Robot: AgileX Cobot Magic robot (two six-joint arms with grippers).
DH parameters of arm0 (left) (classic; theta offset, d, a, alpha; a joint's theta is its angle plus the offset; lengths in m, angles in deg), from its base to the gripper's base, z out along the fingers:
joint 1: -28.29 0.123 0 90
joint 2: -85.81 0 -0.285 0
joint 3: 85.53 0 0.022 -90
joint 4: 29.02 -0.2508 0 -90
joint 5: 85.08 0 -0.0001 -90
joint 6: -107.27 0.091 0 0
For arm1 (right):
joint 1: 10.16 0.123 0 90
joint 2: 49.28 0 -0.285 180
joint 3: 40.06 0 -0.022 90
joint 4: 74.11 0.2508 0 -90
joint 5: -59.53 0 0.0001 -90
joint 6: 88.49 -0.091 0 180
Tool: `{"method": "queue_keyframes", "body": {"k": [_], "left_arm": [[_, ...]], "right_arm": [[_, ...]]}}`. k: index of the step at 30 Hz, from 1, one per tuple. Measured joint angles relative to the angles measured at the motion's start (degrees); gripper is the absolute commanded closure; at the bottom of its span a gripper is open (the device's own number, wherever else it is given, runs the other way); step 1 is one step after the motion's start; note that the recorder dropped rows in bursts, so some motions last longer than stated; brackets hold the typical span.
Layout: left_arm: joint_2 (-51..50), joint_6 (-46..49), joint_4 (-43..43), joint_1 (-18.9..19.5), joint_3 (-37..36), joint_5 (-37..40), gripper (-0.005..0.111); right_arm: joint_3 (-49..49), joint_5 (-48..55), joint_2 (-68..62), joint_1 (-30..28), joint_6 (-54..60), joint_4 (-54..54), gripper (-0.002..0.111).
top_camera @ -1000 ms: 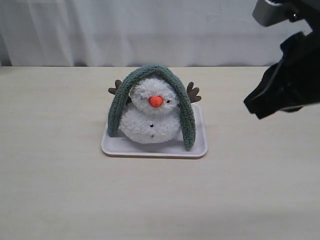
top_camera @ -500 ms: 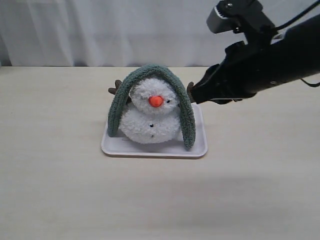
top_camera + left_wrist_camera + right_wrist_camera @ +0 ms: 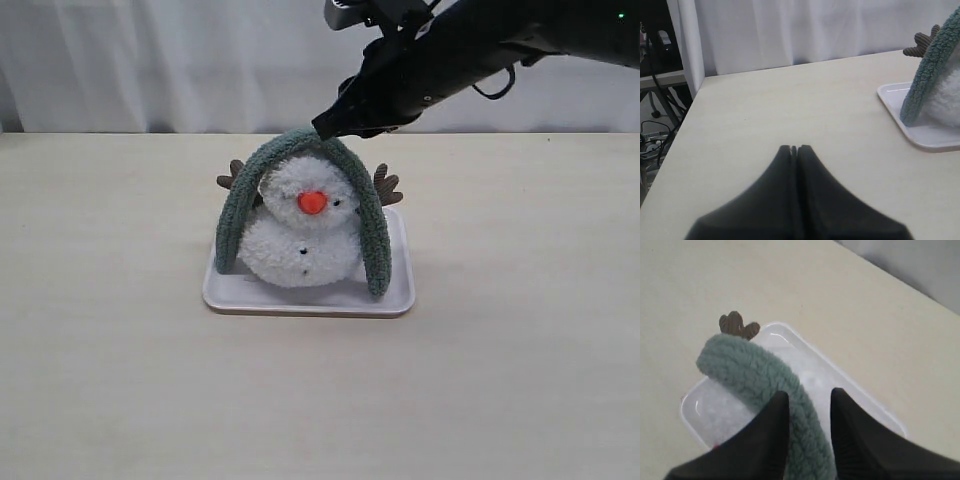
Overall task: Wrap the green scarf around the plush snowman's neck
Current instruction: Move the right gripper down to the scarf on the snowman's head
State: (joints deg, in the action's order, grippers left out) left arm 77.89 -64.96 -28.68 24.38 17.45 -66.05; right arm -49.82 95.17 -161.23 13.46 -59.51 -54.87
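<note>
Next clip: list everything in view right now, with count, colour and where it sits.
green scarf: one, grey-green, arched over the snowman's head, ends hanging down either side
plush snowman: one, white with orange nose and brown twig arms, on the tray
tray: one, white, mid-table
table: one, pale beige, under everything
curtain: one, white, behind the table
left gripper: one, black, shut, over bare table apart from the tray
right gripper: one, black, open, astride the scarf's top
</note>
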Motion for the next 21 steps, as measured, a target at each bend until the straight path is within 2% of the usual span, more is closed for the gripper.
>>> {"method": "queue_keyframes", "body": {"k": [3, 5, 7, 11, 14, 21], "left_arm": [[0.0, 0.0, 0.0, 0.0, 0.0, 0.0, 0.107], [0.0, 0.0, 0.0, 0.0, 0.0, 0.0, 0.107], [0.0, 0.0, 0.0, 0.0, 0.0, 0.0, 0.107], [0.0, 0.0, 0.0, 0.0, 0.0, 0.1, 0.107], [0.0, 0.0, 0.0, 0.0, 0.0, 0.1, 0.107], [0.0, 0.0, 0.0, 0.0, 0.0, 0.1, 0.107]], "right_arm": [[-3.0, -3.2, -1.6, 2.8, 13.4, 1.4, 0.08], [-3.3, -5.5, -1.7, 5.5, 19.3, -2.8, 0.08], [-3.5, -6.2, -2.6, 6.9, 18.0, -8.8, 0.08], [-3.5, -6.2, -4.9, 7.0, 8.3, -21.0, 0.08], [-3.5, -6.1, -5.1, 7.0, 4.5, -22.5, 0.08], [-3.5, -2.7, -1.8, 7.0, 3.5, -22.0, 0.08]]}}
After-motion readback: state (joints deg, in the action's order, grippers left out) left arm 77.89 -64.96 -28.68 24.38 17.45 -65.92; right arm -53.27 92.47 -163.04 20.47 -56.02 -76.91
